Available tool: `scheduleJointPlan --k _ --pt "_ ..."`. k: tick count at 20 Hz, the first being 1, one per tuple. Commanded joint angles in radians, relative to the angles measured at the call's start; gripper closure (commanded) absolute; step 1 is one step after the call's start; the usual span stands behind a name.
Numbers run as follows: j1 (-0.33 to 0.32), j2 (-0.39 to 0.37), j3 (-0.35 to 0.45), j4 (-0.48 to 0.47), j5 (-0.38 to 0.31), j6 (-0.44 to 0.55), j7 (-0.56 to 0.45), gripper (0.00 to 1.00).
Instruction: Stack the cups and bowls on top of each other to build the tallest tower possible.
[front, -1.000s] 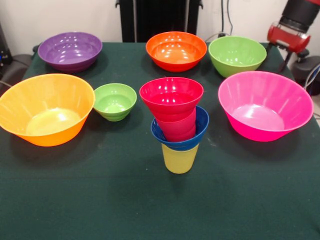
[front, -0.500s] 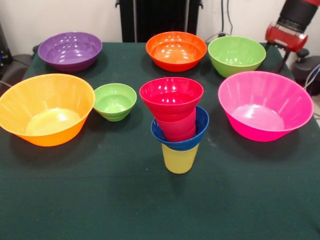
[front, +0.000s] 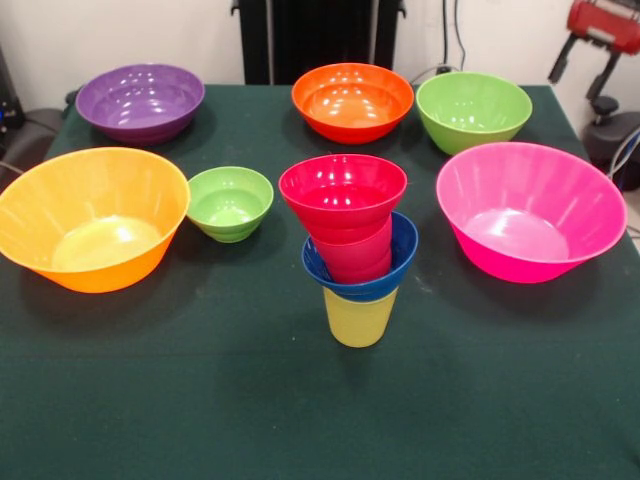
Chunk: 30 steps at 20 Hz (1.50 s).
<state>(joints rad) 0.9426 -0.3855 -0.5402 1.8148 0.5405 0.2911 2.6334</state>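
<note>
A: The tower (front: 355, 250) stands mid-desk: translucent yellow ribbed cup (front: 359, 318), small glossy blue bowl (front: 395, 268), red ribbed cup (front: 355, 256), small round red bowl (front: 343, 195).

B: It leans left, so another bowl could topple it. The end effector (front: 603, 30), far right, is open.

Tabletop (front: 200, 400), covered in dark green cloth. Directly carried: purple bowl (front: 141, 101), orange bowl (front: 352, 101), medium green bowl (front: 474, 110), pink bowl (front: 531, 210), orange-yellow bowl (front: 90, 217), small green bowl (front: 230, 203), yellow cup (front: 359, 319) beneath a stack.
</note>
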Motion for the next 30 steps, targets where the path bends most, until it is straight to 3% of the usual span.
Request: scheduleJointPlan --k 1,5,11,15,30 --pt "0.024 -0.056 -0.02 -0.09 -0.031 0.217 0.156 0.0" --pt "-0.008 -0.101 0.001 -0.039 -0.063 0.214 0.086 0.0" --pt "-0.077 0.003 0.06 -0.023 -0.087 0.091 0.04 0.0" --pt "-0.112 0.014 0.075 0.002 -0.117 0.043 0.015 0.0" --pt "-0.167 0.056 0.109 0.007 -0.207 -0.039 0.031 0.0"
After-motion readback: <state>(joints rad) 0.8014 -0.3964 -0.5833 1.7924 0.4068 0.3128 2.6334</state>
